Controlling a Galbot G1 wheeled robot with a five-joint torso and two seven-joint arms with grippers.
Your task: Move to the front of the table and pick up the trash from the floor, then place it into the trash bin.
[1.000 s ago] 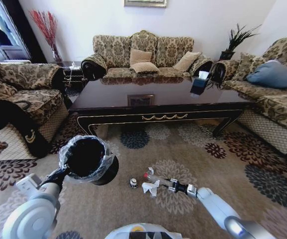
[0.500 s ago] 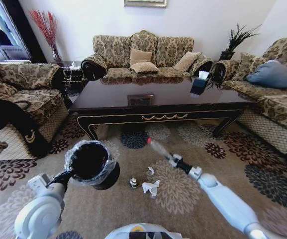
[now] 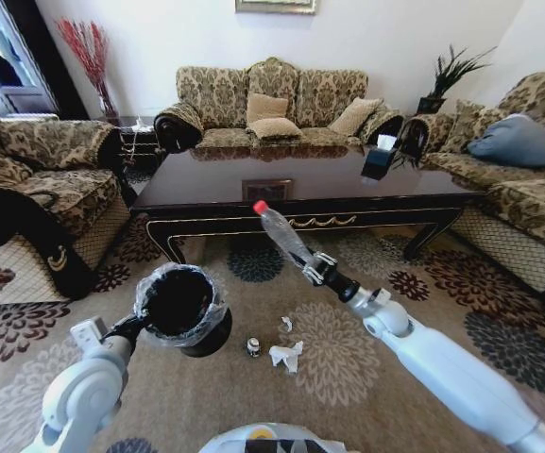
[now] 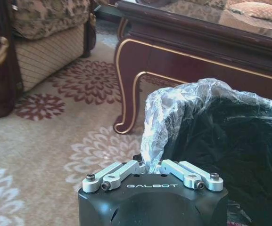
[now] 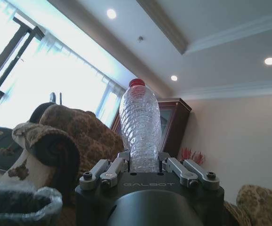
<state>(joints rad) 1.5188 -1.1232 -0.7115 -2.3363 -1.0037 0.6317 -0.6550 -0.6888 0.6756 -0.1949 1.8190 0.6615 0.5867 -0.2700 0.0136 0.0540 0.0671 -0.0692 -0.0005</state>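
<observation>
My right gripper (image 3: 315, 267) is shut on a clear plastic bottle (image 3: 281, 232) with a red cap, held up in the air in front of the table (image 3: 206, 195), cap pointing up and left. The right wrist view shows the same bottle (image 5: 140, 127) standing between the jaws of the right gripper (image 5: 143, 165). My left gripper (image 3: 138, 325) is shut on the rim of the trash bin (image 3: 181, 305), a black bin with a crinkly clear liner (image 4: 173, 110), tipped toward the bottle. On the carpet lie a crumpled white tissue (image 3: 286, 355), a small can (image 3: 253, 346) and a white scrap (image 3: 287, 324).
Patterned sofas surround the table: one at the back (image 3: 272, 104), one on the left (image 3: 41, 179), one on the right (image 3: 527, 160). A tissue box (image 3: 381, 159) stands on the tabletop. Flowered carpet (image 3: 442, 293) lies open to the right of the litter.
The right arm has lifted the bottle off the floor and swung it up and left, toward the bin. The left arm has shifted the bin slightly right and lower.
</observation>
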